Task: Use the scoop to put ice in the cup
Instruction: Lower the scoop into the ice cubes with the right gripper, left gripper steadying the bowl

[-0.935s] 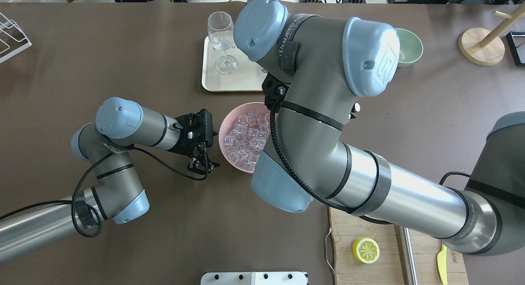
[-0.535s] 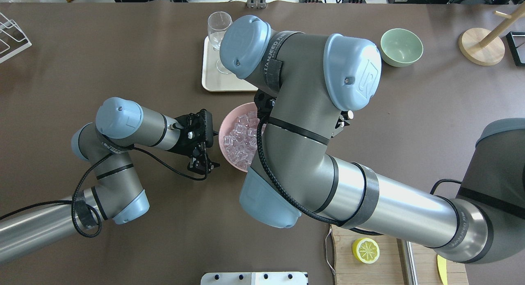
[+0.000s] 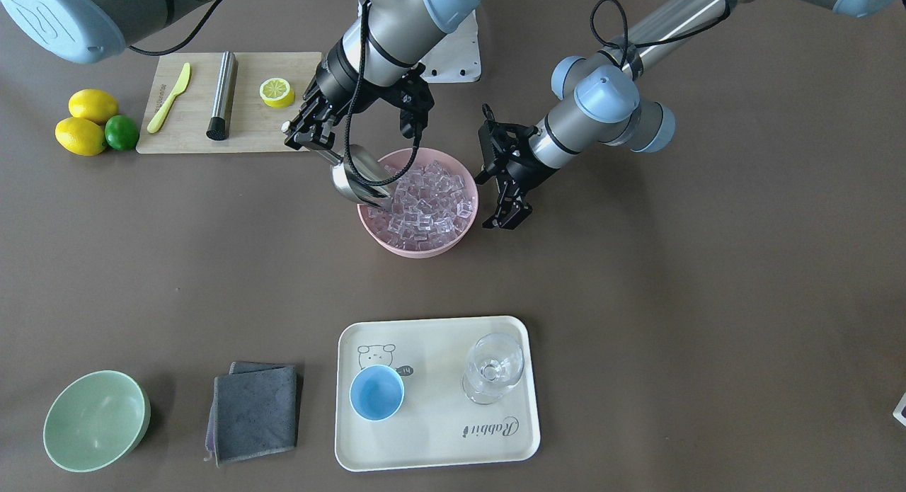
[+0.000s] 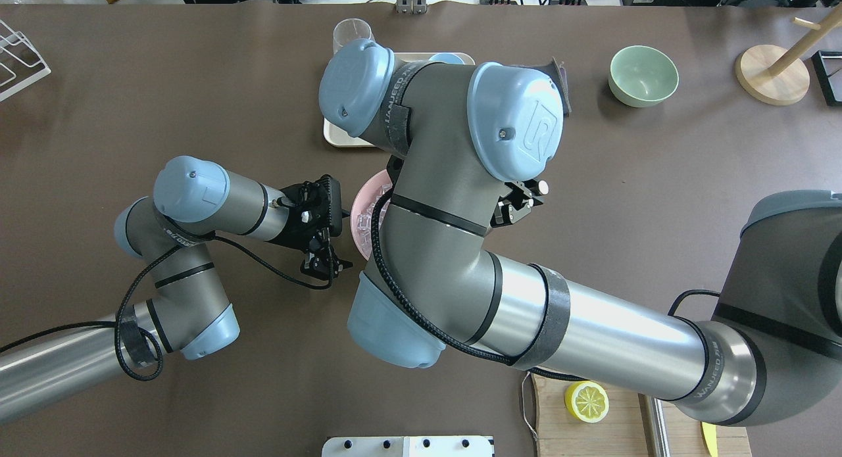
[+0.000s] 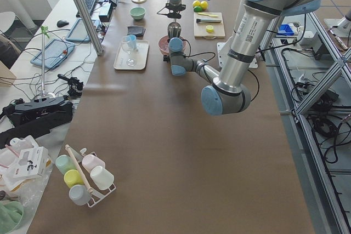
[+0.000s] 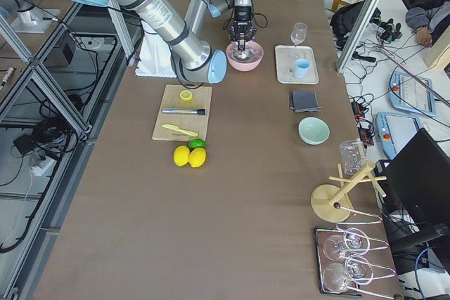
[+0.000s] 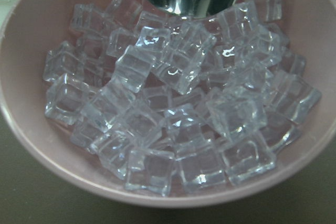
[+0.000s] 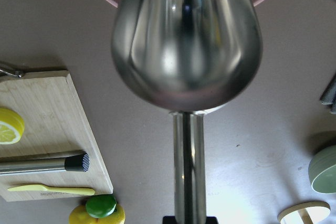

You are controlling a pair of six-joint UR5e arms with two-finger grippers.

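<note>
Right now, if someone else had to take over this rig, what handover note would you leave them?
Right gripper: shut on the handle of the scoop. The scoop's mouth is at the ice in the pink bowl, with no cubes in it yet.
Left gripper: open and empty, beside the bowl.
Cup: empty, upright on the tray.
Done: scoop picked up and brought to the bowl.
Left: load ice, carry it to the cup, tip it in.
</note>
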